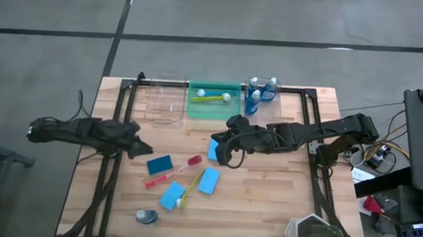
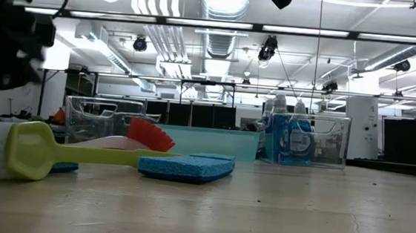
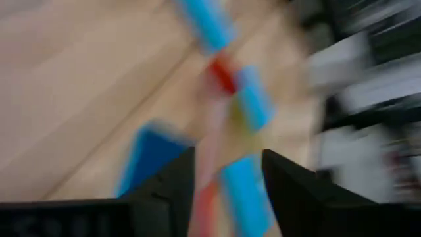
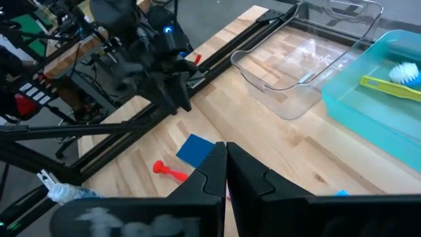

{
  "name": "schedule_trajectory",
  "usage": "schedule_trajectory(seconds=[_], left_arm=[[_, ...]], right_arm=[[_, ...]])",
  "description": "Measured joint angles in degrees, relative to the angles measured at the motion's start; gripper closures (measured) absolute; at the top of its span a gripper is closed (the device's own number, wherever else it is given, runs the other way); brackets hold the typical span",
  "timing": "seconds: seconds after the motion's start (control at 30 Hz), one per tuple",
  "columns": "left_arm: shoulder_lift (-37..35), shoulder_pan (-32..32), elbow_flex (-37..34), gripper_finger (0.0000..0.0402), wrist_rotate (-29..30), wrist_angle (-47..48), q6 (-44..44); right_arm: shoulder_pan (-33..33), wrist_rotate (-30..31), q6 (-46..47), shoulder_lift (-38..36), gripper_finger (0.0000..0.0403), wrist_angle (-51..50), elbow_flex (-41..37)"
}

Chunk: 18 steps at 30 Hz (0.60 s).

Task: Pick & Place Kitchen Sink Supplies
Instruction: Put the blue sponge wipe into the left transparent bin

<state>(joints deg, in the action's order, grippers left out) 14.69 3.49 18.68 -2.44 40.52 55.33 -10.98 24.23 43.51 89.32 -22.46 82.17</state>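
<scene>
On the wooden table lie a dark blue sponge (image 1: 160,164), lighter blue sponges (image 1: 209,181) (image 1: 171,195) (image 1: 213,149), a red brush (image 1: 172,173), a yellow brush (image 1: 189,191) and a small bottle (image 1: 147,216) on its side. My left gripper (image 1: 143,150) (image 3: 227,191) stands open just left of the dark blue sponge, touching nothing. My right gripper (image 1: 227,157) (image 4: 225,155) is shut and empty, held above the table beside the sponge at the middle.
Along the far edge stand an empty clear bin (image 1: 165,101), a green bin (image 1: 213,108) holding two brushes, and a clear bin (image 2: 332,141) with bottles of blue liquid (image 1: 262,96). A dark object (image 1: 318,236) sits at the near right corner.
</scene>
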Motion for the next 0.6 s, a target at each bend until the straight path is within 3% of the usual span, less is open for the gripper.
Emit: schedule_trajectory(seconds=[0.17,0.3,0.6], left_arm=[[4.93,0.13,2.81,0.0182,0.01,3.24,-6.69],[9.90,0.13,3.47,0.0179,-1.29,3.50,-14.95],[21.20,0.13,1.09,0.0181,-1.41,2.90,-17.32]], right_arm=[[0.02,0.45,-0.28,0.00,0.0394,0.12,-0.36],[0.00,1.22,-0.13,0.04,0.0394,0.15,-1.23],[0.00,1.29,1.51,0.07,0.0394,0.42,-2.87]])
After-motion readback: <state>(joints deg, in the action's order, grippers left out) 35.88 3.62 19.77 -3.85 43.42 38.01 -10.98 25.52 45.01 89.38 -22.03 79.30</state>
